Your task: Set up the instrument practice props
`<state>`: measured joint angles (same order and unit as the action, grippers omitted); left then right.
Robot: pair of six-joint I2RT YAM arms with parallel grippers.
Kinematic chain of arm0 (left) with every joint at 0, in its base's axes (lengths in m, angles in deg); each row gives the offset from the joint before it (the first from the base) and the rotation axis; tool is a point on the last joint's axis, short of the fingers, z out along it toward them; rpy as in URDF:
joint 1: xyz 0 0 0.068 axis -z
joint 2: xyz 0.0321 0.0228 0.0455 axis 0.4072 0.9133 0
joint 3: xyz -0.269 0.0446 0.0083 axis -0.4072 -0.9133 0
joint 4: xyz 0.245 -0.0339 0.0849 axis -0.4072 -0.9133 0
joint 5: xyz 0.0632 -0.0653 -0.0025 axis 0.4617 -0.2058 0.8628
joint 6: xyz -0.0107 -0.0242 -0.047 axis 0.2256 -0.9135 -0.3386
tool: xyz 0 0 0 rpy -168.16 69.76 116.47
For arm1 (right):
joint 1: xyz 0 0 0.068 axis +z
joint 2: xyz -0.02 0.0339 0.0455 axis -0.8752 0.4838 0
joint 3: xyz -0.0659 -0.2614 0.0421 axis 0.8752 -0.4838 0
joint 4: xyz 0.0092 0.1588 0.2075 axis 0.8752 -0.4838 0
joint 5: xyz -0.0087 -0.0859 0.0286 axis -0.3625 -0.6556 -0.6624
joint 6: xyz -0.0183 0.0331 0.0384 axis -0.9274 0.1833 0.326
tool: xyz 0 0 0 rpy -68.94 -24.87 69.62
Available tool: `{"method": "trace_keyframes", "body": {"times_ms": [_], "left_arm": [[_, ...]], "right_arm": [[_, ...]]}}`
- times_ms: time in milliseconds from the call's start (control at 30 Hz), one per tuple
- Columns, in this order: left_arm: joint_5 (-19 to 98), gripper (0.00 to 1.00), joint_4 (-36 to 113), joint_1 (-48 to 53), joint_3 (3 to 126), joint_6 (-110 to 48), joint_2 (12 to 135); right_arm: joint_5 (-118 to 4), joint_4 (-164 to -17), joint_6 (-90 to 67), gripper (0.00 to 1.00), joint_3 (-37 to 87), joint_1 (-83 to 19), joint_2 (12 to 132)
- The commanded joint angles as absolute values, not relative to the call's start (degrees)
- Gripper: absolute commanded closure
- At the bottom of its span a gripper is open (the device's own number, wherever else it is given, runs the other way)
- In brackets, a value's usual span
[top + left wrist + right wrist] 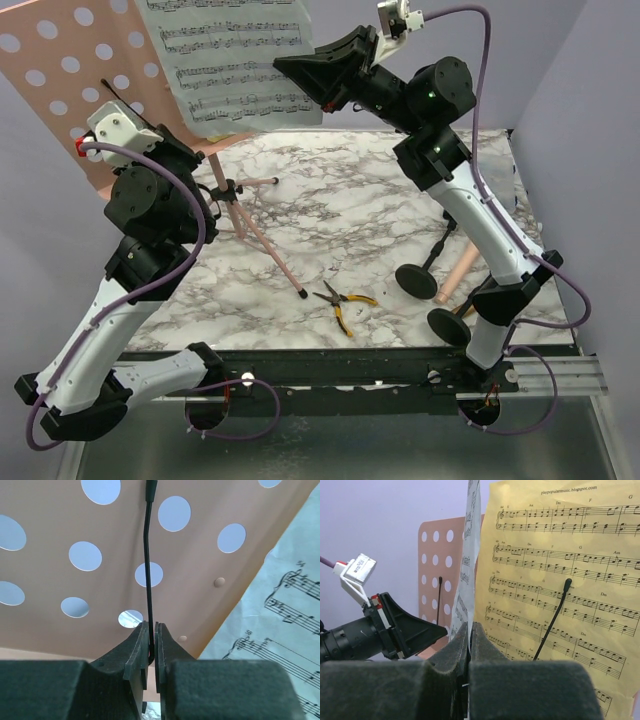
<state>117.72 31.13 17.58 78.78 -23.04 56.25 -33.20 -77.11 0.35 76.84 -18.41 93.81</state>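
Observation:
The pink music rack's perforated desk [60, 95] stands at the back left on its tripod [262, 242]. My left gripper [152, 639] is shut on the desk's thin black wire page retainer [148, 555], low on the wire, in front of the pink desk [45, 515]. A white sheet-music page [235, 60] leans on the desk. My right gripper [469, 630] is shut on the white page's edge [467, 565], and it [300, 70] reaches in from the right. A yellow page [555, 555] stands behind, under a second wire retainer [552, 620].
Two black round-based holders [415, 280] [450, 326] and a pink microphone [458, 275] lie by the right arm. Yellow-handled pliers [345, 300] rest near the front edge of the marble table [350, 220]. The left gripper's body [405, 630] shows left of the pages.

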Motion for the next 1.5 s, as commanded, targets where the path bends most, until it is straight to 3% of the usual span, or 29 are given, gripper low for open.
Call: {"method": "trace_keyframes", "body": {"times_ms": [0,433,1467], "left_arm": [[116.3,0.89,33.14,17.49,78.79,-20.86,53.98],[110.38,0.99,33.1,17.53,78.68,-21.28,51.4],[106.91,1.0,28.0,17.63,81.32,-24.32,49.58]], "right_arm": [[-35.5,-78.34,-1.41,0.99,79.11,-17.85,95.7],[-33.53,-77.87,-3.49,0.99,85.89,-16.38,103.32],[-36.17,-67.24,-0.66,1.0,94.54,-6.25,115.49]]}}
